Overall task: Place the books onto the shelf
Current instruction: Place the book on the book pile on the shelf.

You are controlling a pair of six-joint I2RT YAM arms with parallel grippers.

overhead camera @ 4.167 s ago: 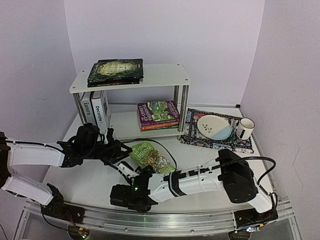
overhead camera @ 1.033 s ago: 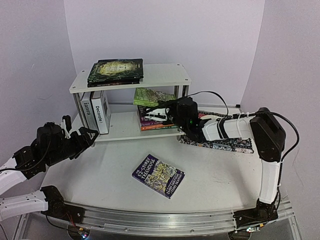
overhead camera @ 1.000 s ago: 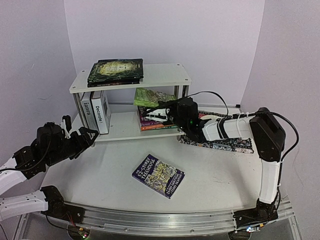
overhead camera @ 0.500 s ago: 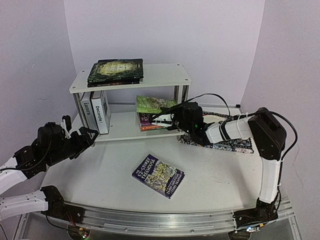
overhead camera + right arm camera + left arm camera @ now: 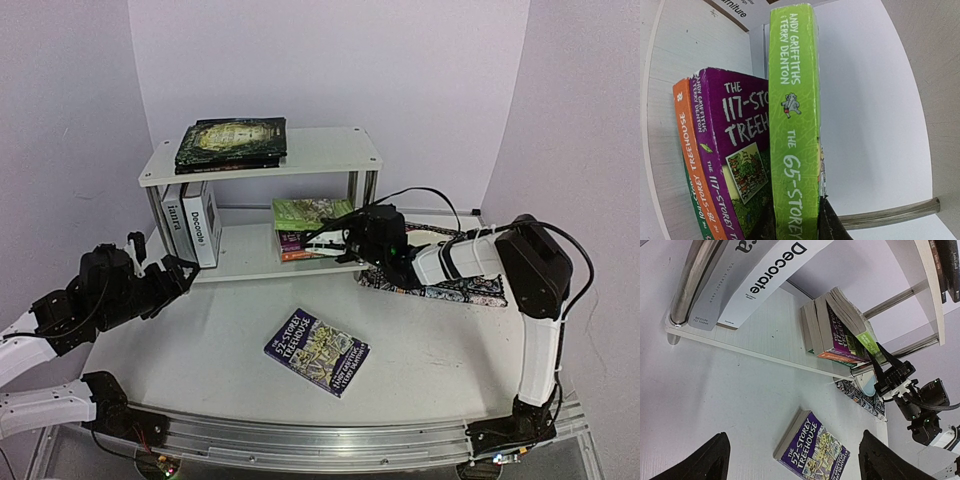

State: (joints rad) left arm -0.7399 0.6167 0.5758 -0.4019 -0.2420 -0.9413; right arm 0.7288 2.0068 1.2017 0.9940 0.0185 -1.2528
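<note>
I read "Decorate" on the white hardback. "ANDY GRIFFITHS & TERRY DENTON", "THE 65-STOREY" on the green paperback. "THE 117-STO", "TREEH", cut off, on the purple cover. "TREEHOUSE" on the orange spine. "52-STOREY TREEHOUSE" on the loose purple paperback.

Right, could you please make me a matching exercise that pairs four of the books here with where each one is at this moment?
Things:
1. green book
2. 52-Storey book
3. dark books
4. white hardbacks

Places:
A. upright on the lower board
B. flat on the table
C. in the right gripper
D. flat on the top board

Pairs: 1-C, 2-B, 3-D, 4-A.
</note>
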